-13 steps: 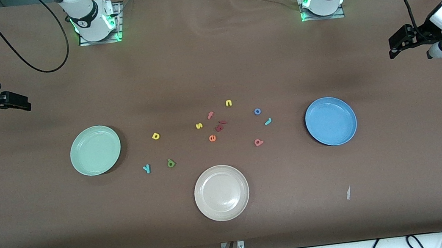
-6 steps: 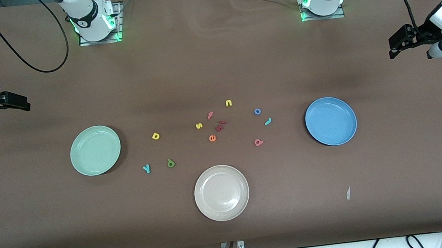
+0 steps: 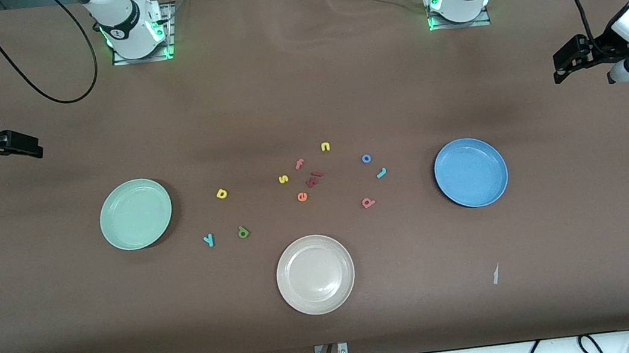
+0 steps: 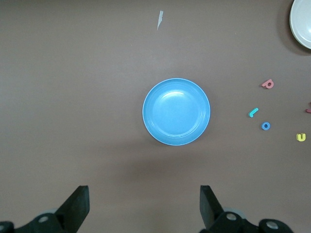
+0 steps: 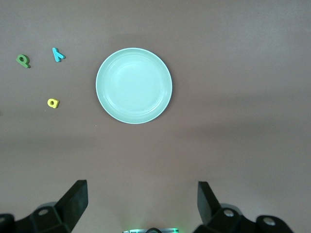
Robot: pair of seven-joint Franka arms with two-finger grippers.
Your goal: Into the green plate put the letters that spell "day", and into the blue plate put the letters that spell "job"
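No shift: letters (image 3: 221,194) flat (scattered).

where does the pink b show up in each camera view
front view: the pink b lies on the table, between the beige-white plate and the blue plate.
left wrist view: the pink b appears between the blue plate and the beige-white plate.
right wrist view: not in it.
shared landmark: the blue plate, in the front and left wrist views.

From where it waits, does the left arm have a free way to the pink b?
Probably yes. The left hand hangs open over bare table toward its own end; the pink b lies flat and alone, apart from the blue plate, nothing over it.
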